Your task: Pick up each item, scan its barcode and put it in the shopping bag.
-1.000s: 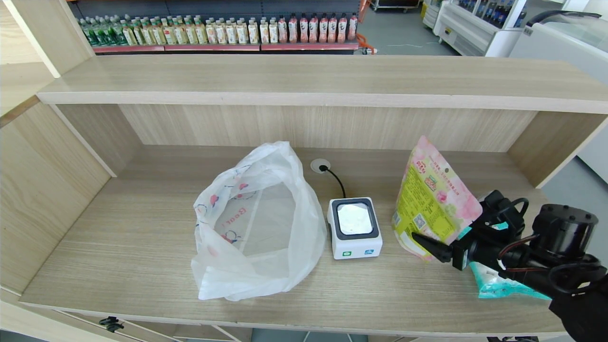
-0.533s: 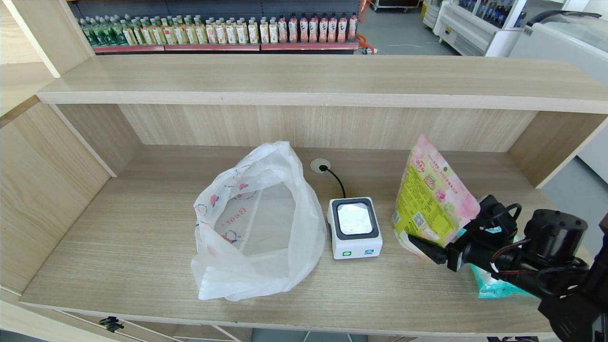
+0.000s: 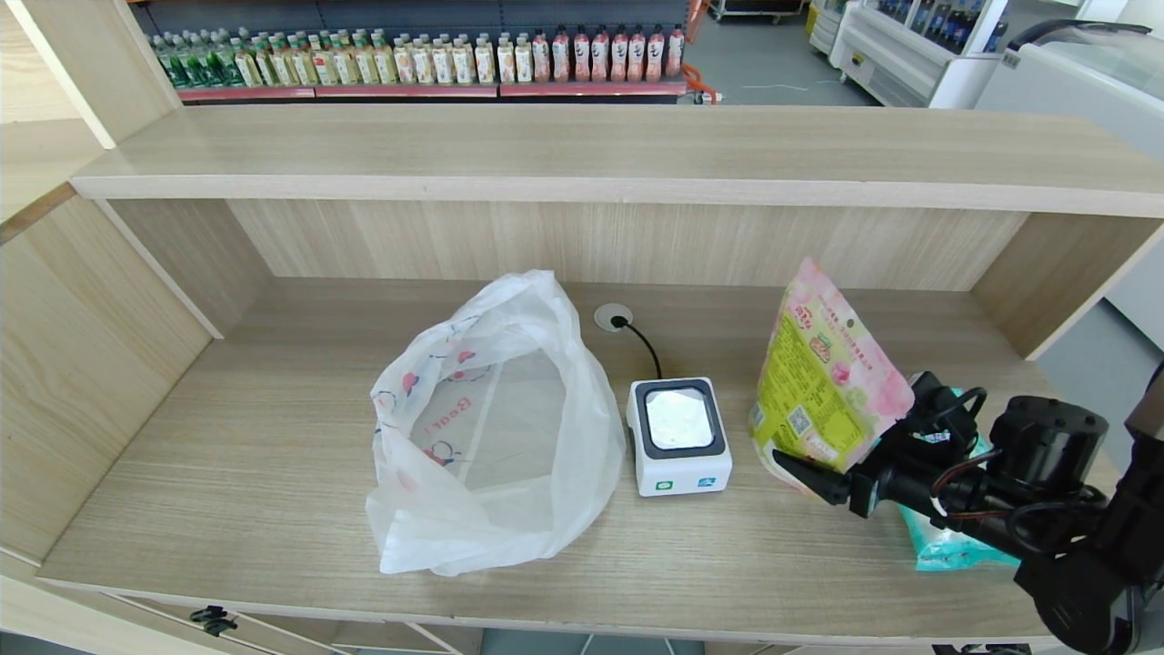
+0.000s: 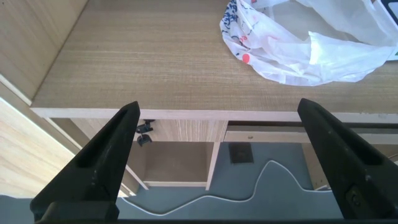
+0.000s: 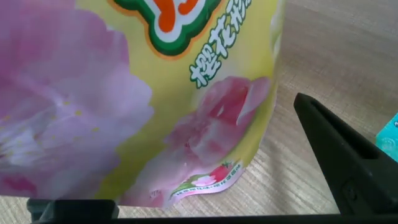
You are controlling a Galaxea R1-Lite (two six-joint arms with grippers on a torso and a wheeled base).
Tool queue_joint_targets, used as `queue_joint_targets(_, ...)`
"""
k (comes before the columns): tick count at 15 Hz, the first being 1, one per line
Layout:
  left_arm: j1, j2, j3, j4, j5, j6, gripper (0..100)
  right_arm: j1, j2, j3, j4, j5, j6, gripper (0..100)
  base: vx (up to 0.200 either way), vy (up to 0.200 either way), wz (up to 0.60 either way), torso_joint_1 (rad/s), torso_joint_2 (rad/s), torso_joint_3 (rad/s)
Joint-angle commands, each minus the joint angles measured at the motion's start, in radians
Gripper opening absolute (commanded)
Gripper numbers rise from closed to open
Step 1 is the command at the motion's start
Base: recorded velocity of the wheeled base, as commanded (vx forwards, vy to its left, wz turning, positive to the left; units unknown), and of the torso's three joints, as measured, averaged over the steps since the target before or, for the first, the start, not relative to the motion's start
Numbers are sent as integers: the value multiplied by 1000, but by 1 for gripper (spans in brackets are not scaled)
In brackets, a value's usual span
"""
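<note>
A pink and yellow snack pouch [image 3: 832, 382] stands upright on the counter, right of the white barcode scanner [image 3: 678, 435]. My right gripper [image 3: 829, 448] is open around the pouch's lower part, one finger in front of it, the other hidden behind. The right wrist view has the pouch [image 5: 155, 93] close up between the spread fingers [image 5: 336, 149]. The white shopping bag [image 3: 491, 428] lies open to the left of the scanner. My left gripper [image 4: 217, 109] hangs open in front of the counter's front edge, near the bag [image 4: 311, 37], holding nothing.
A teal packet [image 3: 950, 546] lies on the counter under my right arm, at the right front. The scanner's cable [image 3: 641, 341] runs to a hole at the back. A wooden back wall, side walls and an upper shelf [image 3: 582, 150] enclose the counter.
My right gripper has moved a little left and inward along the pouch's base. The pouch has shifted very slightly. Bag and scanner are where they were.
</note>
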Motion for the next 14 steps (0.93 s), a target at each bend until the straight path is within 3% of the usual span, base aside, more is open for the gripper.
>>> queue_joint_targets(1,0,0,0,0,0,0,100,-1,5,-24,-1,13,8,100,0,0,0,0,0,0)
queue_joint_targets(7,0,0,0,0,0,0,100,-21,40,-93,-1,94,18,100,0,0,0,0,0,0)
queue_joint_targets(8,0,0,0,0,0,0,100,-35,46,-101,-1,142,15,0,0,0,0,0,0,0)
queue_joint_targets(14,0,0,0,0,0,0,100,-81,40,-61,-1,154,11,0,0,0,0,0,0,0)
